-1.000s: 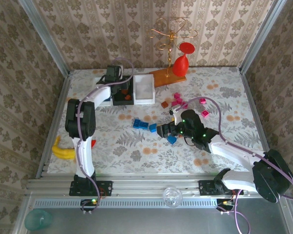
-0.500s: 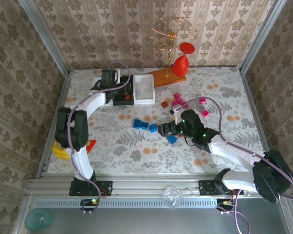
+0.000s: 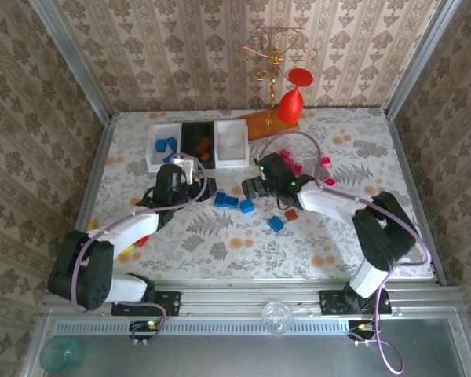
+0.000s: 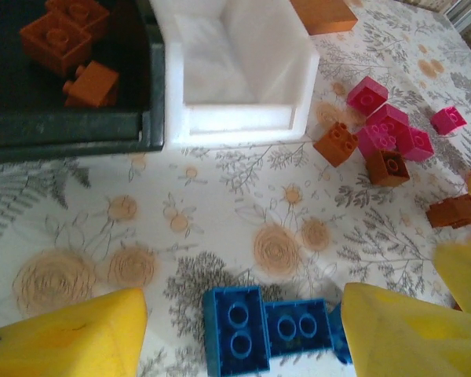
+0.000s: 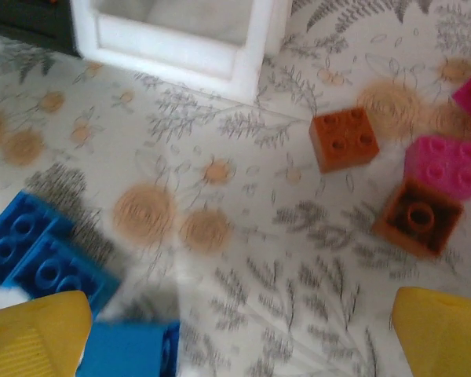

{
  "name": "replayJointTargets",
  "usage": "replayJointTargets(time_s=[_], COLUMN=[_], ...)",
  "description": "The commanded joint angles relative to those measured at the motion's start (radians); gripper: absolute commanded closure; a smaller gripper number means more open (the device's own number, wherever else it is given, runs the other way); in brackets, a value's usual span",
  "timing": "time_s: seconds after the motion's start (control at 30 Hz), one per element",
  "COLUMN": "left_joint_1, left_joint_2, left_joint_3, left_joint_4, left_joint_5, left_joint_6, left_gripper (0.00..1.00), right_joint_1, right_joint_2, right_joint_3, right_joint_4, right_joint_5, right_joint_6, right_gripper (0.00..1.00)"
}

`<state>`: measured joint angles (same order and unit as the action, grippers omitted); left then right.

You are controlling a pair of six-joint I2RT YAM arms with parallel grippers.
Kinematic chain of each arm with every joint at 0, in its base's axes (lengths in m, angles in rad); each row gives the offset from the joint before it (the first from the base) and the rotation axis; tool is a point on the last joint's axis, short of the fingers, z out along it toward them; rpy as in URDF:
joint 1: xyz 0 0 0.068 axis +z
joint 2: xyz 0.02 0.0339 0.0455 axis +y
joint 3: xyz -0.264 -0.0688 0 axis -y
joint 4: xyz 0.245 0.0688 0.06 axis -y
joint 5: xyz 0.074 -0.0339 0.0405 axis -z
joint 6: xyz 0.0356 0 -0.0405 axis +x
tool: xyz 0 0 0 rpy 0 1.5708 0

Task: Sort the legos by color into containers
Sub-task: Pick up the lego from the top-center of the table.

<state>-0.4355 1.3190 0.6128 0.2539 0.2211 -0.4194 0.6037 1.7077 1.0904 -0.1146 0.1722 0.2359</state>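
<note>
No writing, label, brand or number can be read anywhere. The studs on the blue legos (image 4: 234, 338) are too blurred to show any lettering. The walls of the white container (image 4: 235, 126) and the black container (image 4: 63, 129) look plain.

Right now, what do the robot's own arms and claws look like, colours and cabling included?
The two match. The left arm and right arm have white links, black joint housings and a lilac cable looping loosely alongside. The left claw and right claw each have blunt yellow fingers with a matte surface.
</note>
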Motion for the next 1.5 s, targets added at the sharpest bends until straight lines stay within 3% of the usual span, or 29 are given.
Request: replayJointTargets(time_s=[0.0, 0.23, 0.53, 0.9, 1.13, 1.47], left_joint_1=[0.0, -0.001, -0.001, -0.002, 0.0, 0.012], left_joint_2=[-0.072, -0.146, -0.114, -0.089, -0.093, -0.105], left_joint_3=[-0.05, -0.104, -0.088, -0.074, -0.074, -0.097], left_joint_4=[0.082, 0.098, 0.095, 0.091, 0.076, 0.079], left_joint_5=[-0.008, -0.048, -0.049, -0.048, -0.055, -0.062], left_joint_6=[-0.05, -0.06, -0.052, -0.049, -0.04, -0.043], left_gripper=[0.32, 0.31, 0.3, 0.3, 0.3, 0.29], right_joint_1=[-0.042, -0.12, -0.189, -0.2, -0.202, -0.201], right_joint_2=[0.103, 0.293, 0.422, 0.505, 0.537, 0.464], right_joint_3=[0.122, 0.311, 0.447, 0.521, 0.555, 0.523], right_joint_4=[-0.133, -0.21, -0.247, -0.274, -0.292, -0.284], right_joint_5=[0.051, -0.054, -0.159, -0.213, -0.241, -0.249], right_joint_6=[-0.075, -0.118, -0.098, -0.092, -0.089, -0.095], right_gripper=[0.02, 0.19, 0.38, 0.46, 0.57, 0.65])
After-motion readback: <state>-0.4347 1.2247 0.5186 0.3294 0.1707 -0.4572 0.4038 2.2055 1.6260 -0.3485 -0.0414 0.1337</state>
